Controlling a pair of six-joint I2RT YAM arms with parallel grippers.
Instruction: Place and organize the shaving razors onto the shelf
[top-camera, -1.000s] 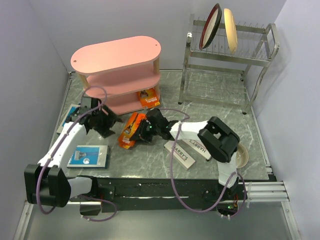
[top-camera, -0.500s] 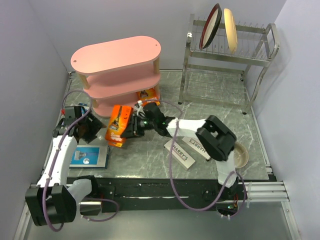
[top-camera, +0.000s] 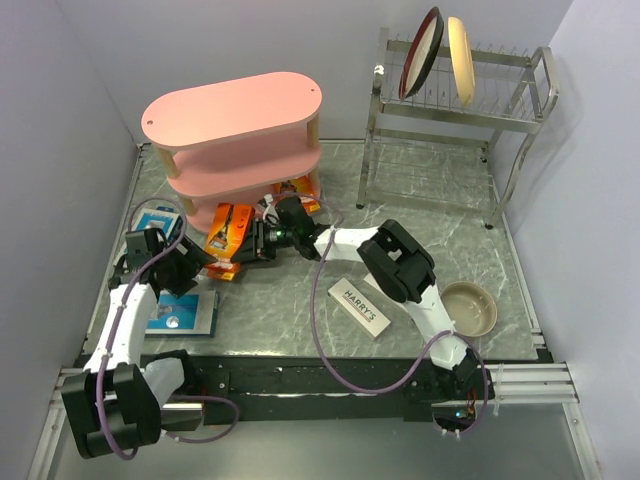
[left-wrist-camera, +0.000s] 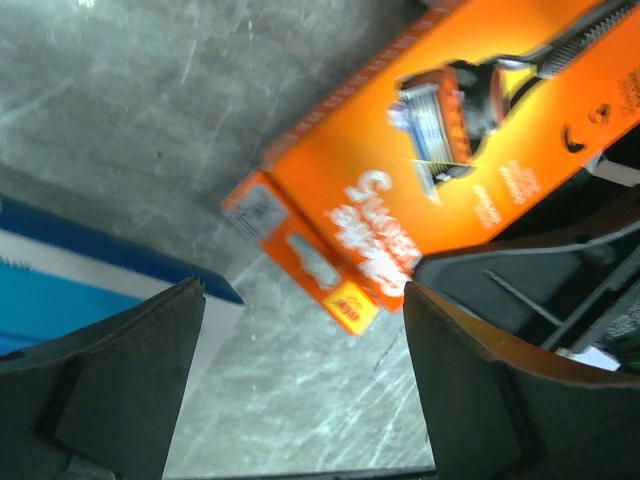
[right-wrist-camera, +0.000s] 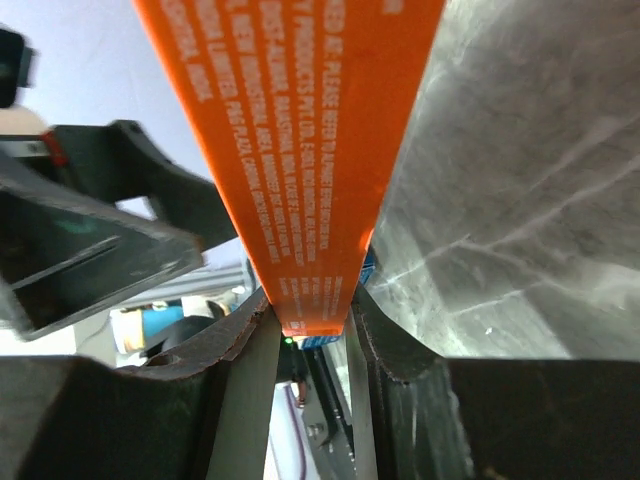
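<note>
My right gripper (top-camera: 258, 240) reaches left and is shut on an orange razor pack (top-camera: 224, 240), held on edge just in front of the pink shelf (top-camera: 235, 125). In the right wrist view the pack (right-wrist-camera: 300, 140) is clamped between both fingers at the gripper (right-wrist-camera: 310, 318). My left gripper (top-camera: 186, 266) is open and empty, just left of that pack, which shows at the upper right of its wrist view (left-wrist-camera: 470, 160). A second orange pack (top-camera: 298, 190) lies on the shelf's bottom tier. Blue-and-white packs lie at the near left (top-camera: 183, 312) and far left (top-camera: 155, 219). One HARRY'S box (top-camera: 360, 307) shows.
A steel dish rack (top-camera: 480, 115) with two plates stands at the back right. A beige bowl (top-camera: 468, 308) sits at the near right. The right arm stretches across the middle of the table. A blue pack edge (left-wrist-camera: 70, 285) shows beside my left finger.
My right gripper has carried the orange pack left and back to the shelf's front. My left arm pulled away to the left, then edged back towards the pack.
</note>
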